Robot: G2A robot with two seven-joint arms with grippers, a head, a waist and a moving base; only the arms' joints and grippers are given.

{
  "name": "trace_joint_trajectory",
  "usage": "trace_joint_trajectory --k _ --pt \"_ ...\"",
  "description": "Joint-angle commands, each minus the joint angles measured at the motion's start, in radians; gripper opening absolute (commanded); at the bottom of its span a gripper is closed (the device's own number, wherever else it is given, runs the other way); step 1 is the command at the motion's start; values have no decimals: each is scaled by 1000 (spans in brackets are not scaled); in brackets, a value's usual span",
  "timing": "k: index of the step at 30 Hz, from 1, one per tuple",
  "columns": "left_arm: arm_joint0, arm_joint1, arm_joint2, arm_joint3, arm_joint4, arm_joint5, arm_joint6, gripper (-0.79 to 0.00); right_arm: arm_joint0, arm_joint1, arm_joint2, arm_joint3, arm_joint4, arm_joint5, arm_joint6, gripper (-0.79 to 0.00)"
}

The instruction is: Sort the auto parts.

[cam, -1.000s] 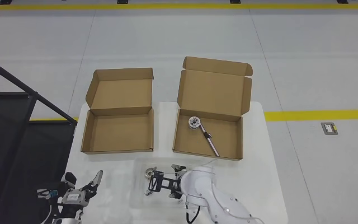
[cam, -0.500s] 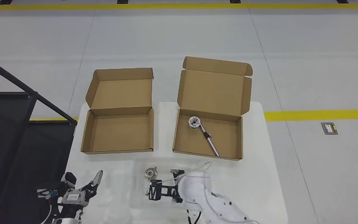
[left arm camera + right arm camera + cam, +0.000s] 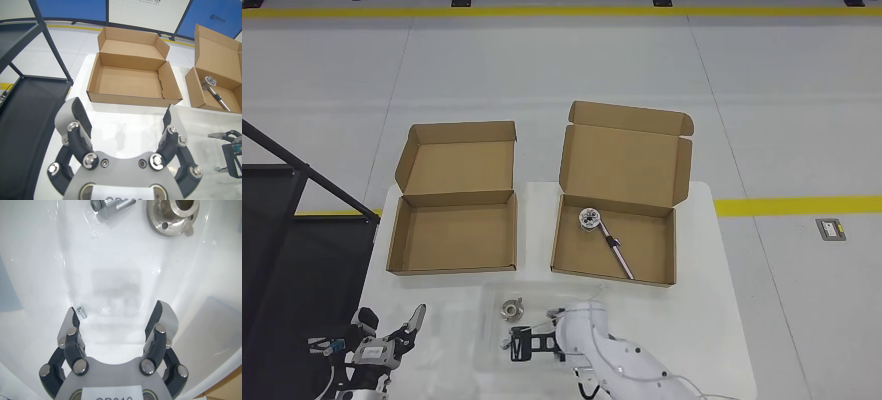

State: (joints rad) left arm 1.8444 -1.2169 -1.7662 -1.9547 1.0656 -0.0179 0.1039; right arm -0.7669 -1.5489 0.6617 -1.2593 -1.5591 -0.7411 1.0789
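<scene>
My right arm lies low along the near edge of the table (image 3: 712,320), forearm stretched toward the left side. The right gripper (image 3: 116,309) points into the white tray (image 3: 198,279), its jaws apart with nothing between them. A small bolt (image 3: 81,312) lies just beside one fingertip. Farther ahead in the tray sit a flanged metal hub (image 3: 173,217) and a shiny metal block (image 3: 111,205). My left gripper (image 3: 122,106) hangs by the table's near left corner, aimed at the left cardboard box (image 3: 128,83), jaws wide apart and holding nothing. The right cardboard box (image 3: 662,262) holds a shaft with a round head (image 3: 602,232).
</scene>
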Motion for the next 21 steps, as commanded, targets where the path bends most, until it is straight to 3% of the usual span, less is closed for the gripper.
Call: trace_joint_trajectory --k 1,8,21 --pt "0 0 0 0 0 0 0 0 10 -3 -8 11 12 4 4 -123" --pt "0 0 0 0 0 0 0 0 35 -5 -36 22 44 6 6 -120" --pt "0 0 0 0 0 0 0 0 28 50 -64 -25 53 -21 -21 -111"
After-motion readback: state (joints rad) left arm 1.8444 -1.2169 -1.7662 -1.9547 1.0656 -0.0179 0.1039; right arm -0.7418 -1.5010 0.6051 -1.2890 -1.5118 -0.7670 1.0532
